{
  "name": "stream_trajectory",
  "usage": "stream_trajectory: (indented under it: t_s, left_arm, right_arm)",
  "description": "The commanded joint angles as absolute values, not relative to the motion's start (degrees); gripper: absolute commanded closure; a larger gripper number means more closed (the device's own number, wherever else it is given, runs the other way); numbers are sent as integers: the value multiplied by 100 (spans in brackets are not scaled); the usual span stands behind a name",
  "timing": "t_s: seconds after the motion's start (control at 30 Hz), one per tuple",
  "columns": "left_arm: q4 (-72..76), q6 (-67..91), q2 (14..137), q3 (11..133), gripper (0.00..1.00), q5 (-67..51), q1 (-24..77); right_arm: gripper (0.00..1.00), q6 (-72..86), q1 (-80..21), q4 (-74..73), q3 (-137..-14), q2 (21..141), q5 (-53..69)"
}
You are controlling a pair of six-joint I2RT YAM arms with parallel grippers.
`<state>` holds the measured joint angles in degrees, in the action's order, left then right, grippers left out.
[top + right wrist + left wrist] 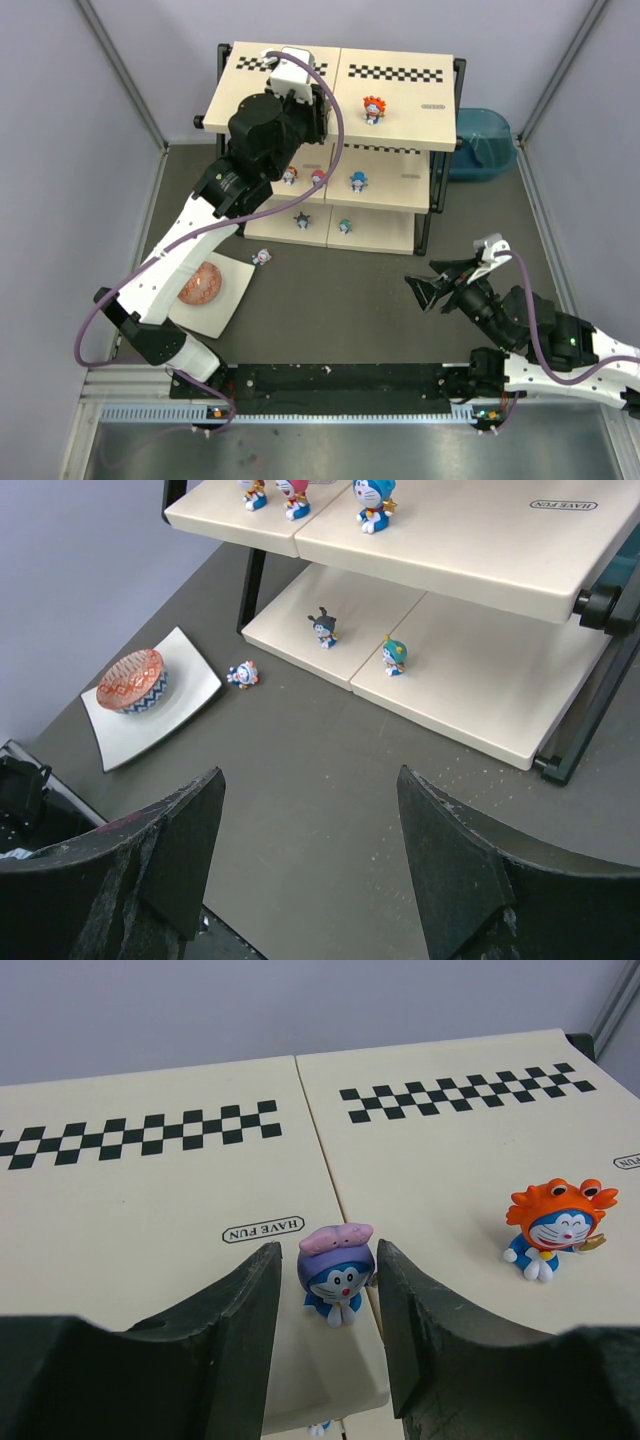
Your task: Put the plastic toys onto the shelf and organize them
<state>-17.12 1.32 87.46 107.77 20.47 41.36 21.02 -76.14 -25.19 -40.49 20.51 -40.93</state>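
My left gripper (328,1254) is open over the top board of the shelf (150,1190), its jaws either side of a purple-headed toy (337,1275) that stands on the board. An orange crab-headed toy (556,1225) stands to its right, also seen from above (374,108). Three toys (293,495) stand on the middle tier, two (323,626) on the bottom tier. One toy (262,257) lies on the table in front of the shelf's left end. My right gripper (310,780) is open and empty, well above the table (432,280).
An orange-pink patterned dish (198,284) sits on a white square plate (225,305) at the front left, under my left arm. A blue tub (485,140) stands right of the shelf. Grey walls close in the sides.
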Motion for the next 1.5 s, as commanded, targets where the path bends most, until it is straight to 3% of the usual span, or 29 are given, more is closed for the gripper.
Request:
stream_trajectory:
  t_s: [0.0,0.7,0.9,1.13,1.27,1.33,1.47]
  left_arm:
    - [-1485,62,8569,10925,51,2074,4157]
    - [-1319,228,8078,10970,43,1986,4157]
    - [-809,737,6436,8845,42,2529,4149]
    - [-1036,1353,4433,6622,34,3040,4148]
    - [-1449,1722,4017,5767,25,2998,4148]
    - [-1468,1968,3964,5251,14,2927,4140]
    - [-1302,2162,4078,4449,11,2647,4131]
  right_arm:
    - [29,2100,-7690,-2487,-4043,2004,-4122]
    - [29,2092,-7690,-2557,-4025,1916,-4148]
    - [29,2127,-7690,-2628,-3981,1854,-4166]
    - [29,2074,-7682,-2619,-3973,1872,-4192]
    - [29,2153,-7699,-2619,-3885,1881,-4157]
    - [29,2223,-7690,-2619,-3858,1863,-4105]
    - [29,2303,-7682,-2645,-3797,1811,-3947]
